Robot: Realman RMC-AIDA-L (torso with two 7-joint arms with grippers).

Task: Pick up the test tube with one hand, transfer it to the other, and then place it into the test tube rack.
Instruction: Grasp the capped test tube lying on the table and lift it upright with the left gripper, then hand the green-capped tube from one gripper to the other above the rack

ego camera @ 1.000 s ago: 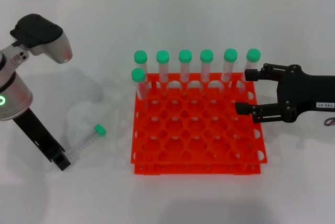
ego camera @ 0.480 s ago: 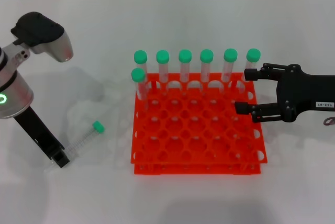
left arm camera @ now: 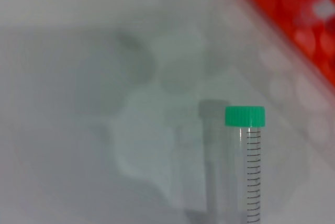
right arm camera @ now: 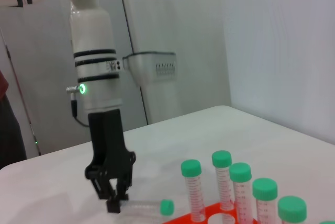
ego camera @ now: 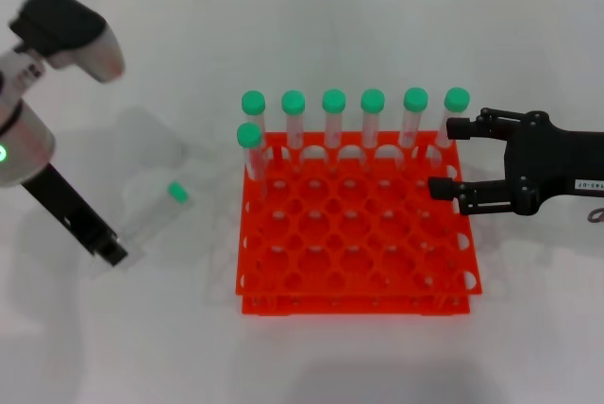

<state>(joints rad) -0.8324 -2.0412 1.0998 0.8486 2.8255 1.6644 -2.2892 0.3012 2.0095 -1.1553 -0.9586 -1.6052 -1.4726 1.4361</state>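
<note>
white matte tabletop fills the scene, with a pale panelled wall behind it, and everything sits plainly against that blank surface. on the robot's left, the left gripper (ego camera: 111,255), a black unlabelled two-finger tool on a silver banded wrist with a green light, is pinched on the base end of the test tube (ego camera: 156,215), so the tube sticks out sideways from the fingers, roughly level, with its green cap (ego camera: 176,193) pointing toward the rack; in the right wrist view the tube (right arm camera: 141,208) appears to hang just clear of the table, though contact cannot be ruled out. gripping the bottom end seems sensible, since it leaves the capped half free for the other gripper to take. the tube is slender clear plastic with printed graduation marks and a ribbed round cap, smooth enough that it may slip if gripped loosely. the test tube rack (ego camera: 354,234) is a bright orange-red square of glossy plastic, two tiers with a grid of round holes; seven identical green-capped tubes (ego camera: 373,126) stand upright along its far row and far-left corner. the right gripper (ego camera: 445,157), black with a small white label, hovers over the rack's right edge with its fingers spread wide, presumably waiting for the handover.
</note>
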